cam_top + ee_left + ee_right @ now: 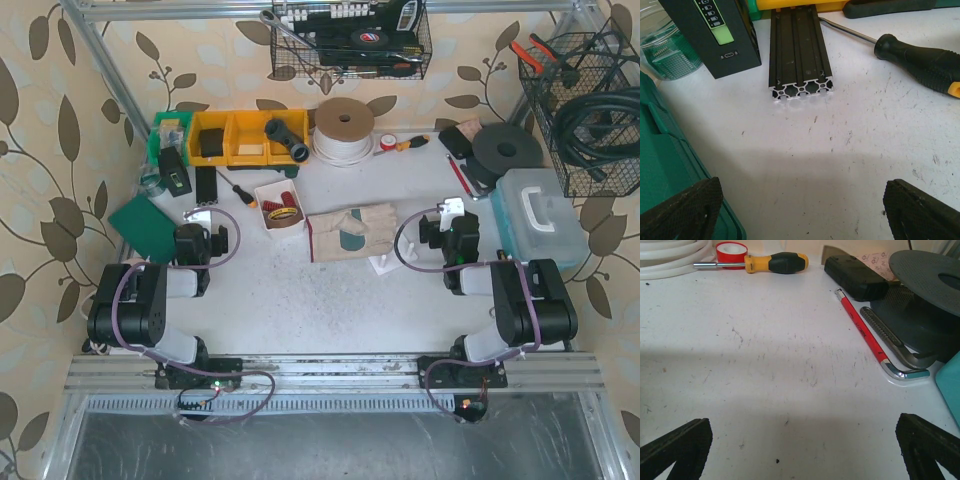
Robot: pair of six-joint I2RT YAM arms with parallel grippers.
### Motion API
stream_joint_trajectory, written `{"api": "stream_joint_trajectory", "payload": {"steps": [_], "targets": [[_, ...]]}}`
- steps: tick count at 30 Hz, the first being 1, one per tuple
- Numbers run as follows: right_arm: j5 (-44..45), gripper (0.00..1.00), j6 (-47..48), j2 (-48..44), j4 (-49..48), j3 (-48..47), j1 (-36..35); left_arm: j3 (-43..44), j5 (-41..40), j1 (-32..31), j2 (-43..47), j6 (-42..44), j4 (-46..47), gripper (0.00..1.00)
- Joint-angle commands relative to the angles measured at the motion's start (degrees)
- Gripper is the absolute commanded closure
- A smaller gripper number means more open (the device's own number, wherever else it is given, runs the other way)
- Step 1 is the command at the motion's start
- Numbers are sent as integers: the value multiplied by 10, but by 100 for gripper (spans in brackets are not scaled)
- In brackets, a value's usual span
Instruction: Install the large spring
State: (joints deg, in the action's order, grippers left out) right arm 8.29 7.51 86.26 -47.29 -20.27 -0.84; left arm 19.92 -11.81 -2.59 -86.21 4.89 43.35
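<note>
I cannot pick out a large spring in any view. A small white fixture (383, 263) stands on the table between the arms, left of my right gripper. My left gripper (198, 216) is open and empty, low over bare table (802, 210), facing a black aluminium extrusion (799, 55). My right gripper (449, 212) is open and empty over bare table (802, 450). A small white tray (281, 205) with red parts and a tape roll sits in the middle.
A green case (665, 165) touches my left finger's side. A black device (715, 35) and a black-handled screwdriver (920, 62) lie ahead. On the right lie a red hex key (865, 335), black discs (930, 285) and a teal box (540, 218). Gloves (350, 232) lie mid-table.
</note>
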Motion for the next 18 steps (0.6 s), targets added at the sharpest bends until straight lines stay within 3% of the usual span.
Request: {"api": "stream_joint_trajectory", "payload": {"steps": [1,18], "targets": [[-11,0,-6,-1,-3,-10,0,14,2,-1,5,0,9,9],[-13,0,-6,-2,-3,-10,1,6,-18,-11,7,4,23,10]]}}
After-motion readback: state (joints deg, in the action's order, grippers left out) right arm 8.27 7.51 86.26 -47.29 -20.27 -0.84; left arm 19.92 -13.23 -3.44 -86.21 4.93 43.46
